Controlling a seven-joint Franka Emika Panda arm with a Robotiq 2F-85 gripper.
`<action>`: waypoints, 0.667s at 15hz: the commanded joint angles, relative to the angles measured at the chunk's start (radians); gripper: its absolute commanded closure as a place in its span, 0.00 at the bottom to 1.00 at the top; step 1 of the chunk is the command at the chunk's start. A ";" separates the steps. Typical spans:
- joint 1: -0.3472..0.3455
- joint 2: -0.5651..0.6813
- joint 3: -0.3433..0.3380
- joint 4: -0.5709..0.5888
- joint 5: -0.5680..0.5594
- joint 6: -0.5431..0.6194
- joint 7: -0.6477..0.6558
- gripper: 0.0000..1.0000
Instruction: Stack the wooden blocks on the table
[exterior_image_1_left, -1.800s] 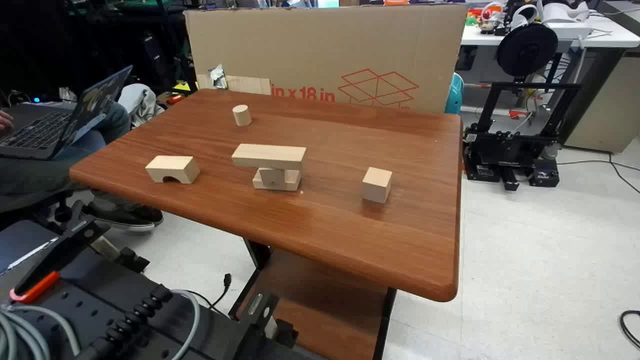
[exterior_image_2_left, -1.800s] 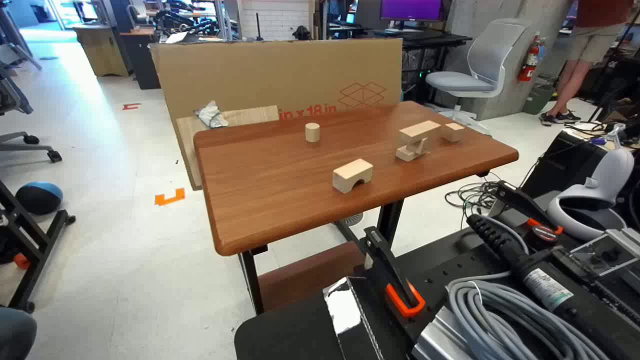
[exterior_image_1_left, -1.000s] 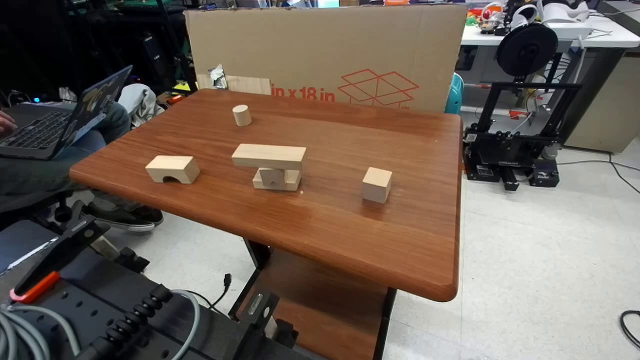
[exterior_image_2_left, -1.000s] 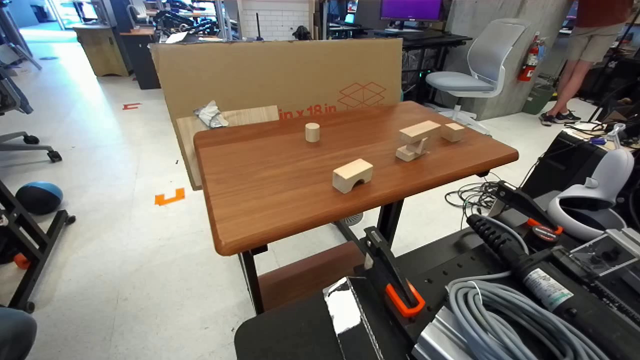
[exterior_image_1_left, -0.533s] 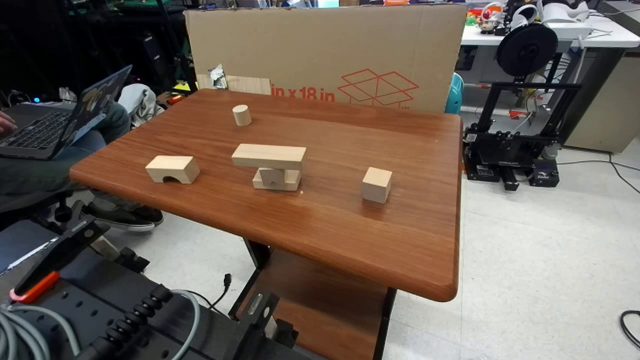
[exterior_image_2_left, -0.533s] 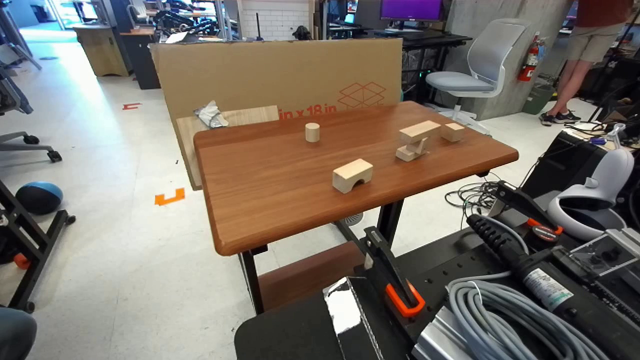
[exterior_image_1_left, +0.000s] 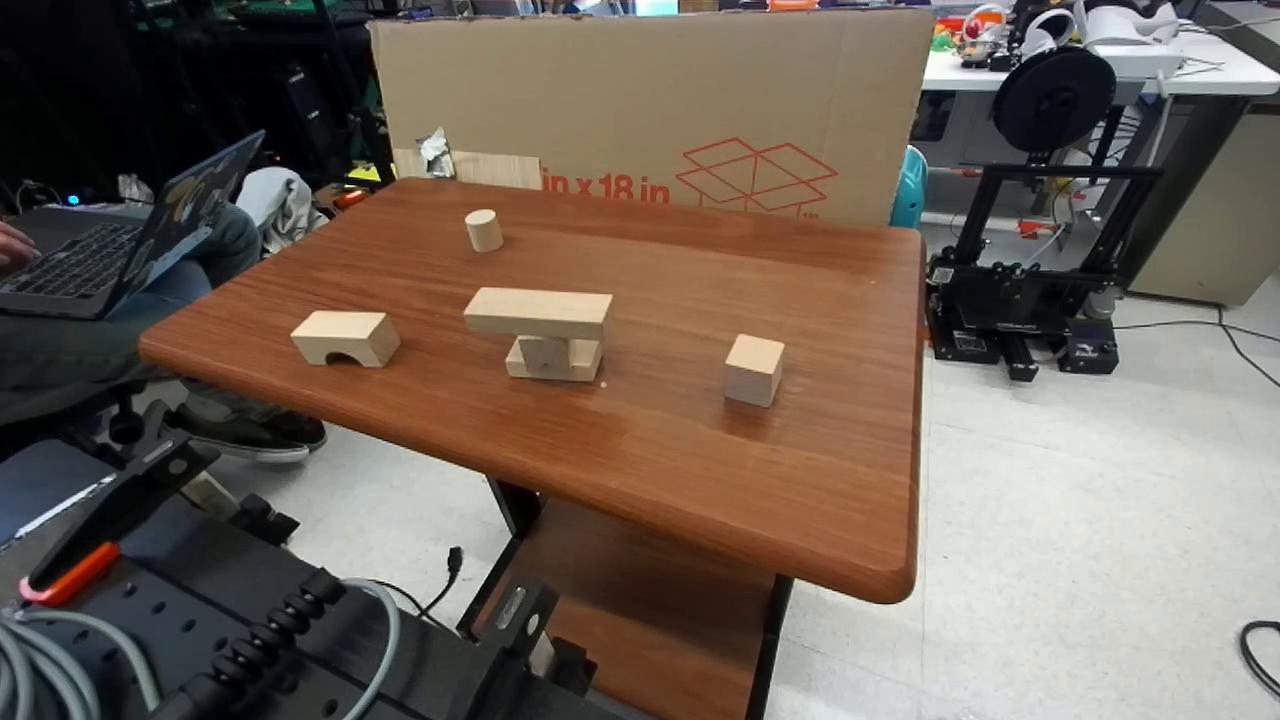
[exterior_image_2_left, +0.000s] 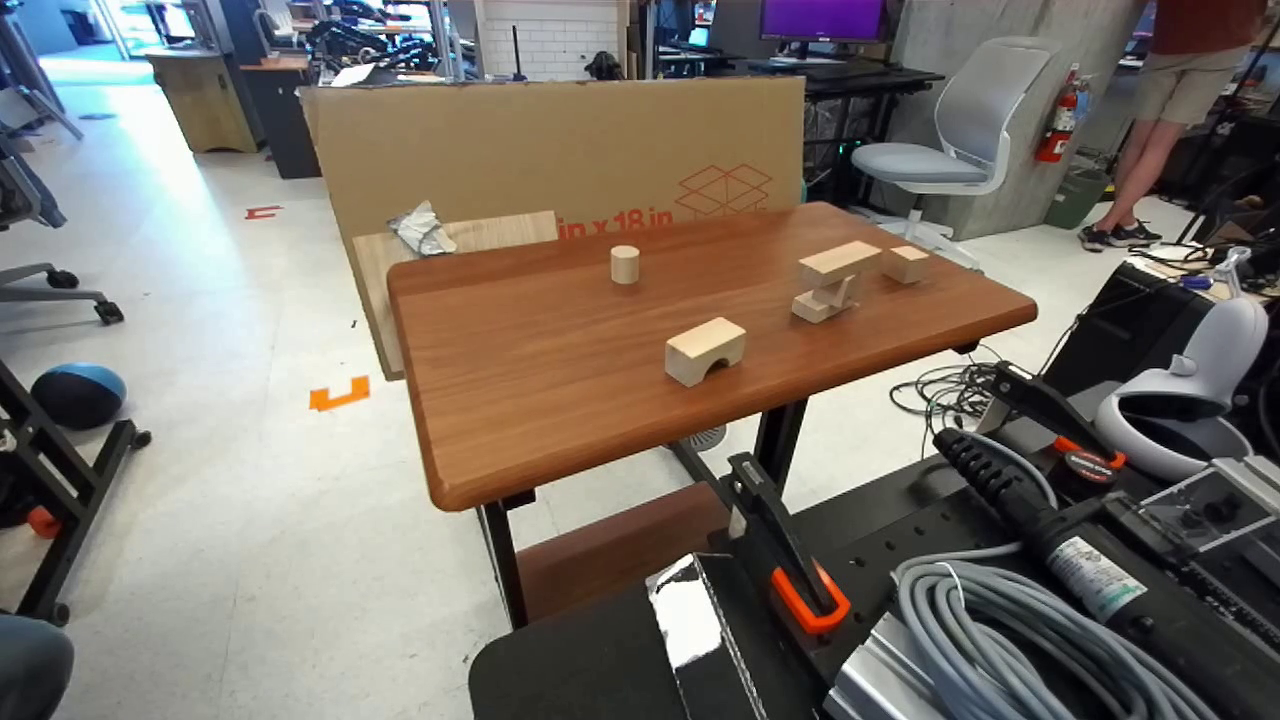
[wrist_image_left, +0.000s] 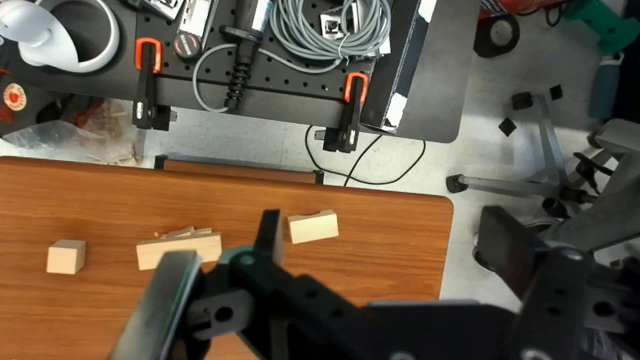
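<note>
"How do the jaws stand?"
"Wide apart."
"And on the surface?"
"In an exterior view, the arched block nearest, then a long block atop smaller blocks; cube and cylinder farther back."

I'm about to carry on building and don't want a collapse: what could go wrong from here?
The long top block rests on a much narrower middle block, overhanging it at both ends, so an off-centre addition might tip it.
In the wrist view, the long top block hides most of what supports it, so judging balance from there could mislead.
The upright cylinder stands toward the far edge of the table in both exterior views; knocked over, it could roll off.
</note>
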 joint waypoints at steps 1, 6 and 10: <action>0.007 -0.056 0.007 -0.143 -0.026 0.082 -0.070 0.00; 0.009 0.039 0.040 -0.224 -0.130 0.224 -0.078 0.00; 0.014 0.150 0.059 -0.231 -0.186 0.340 -0.054 0.00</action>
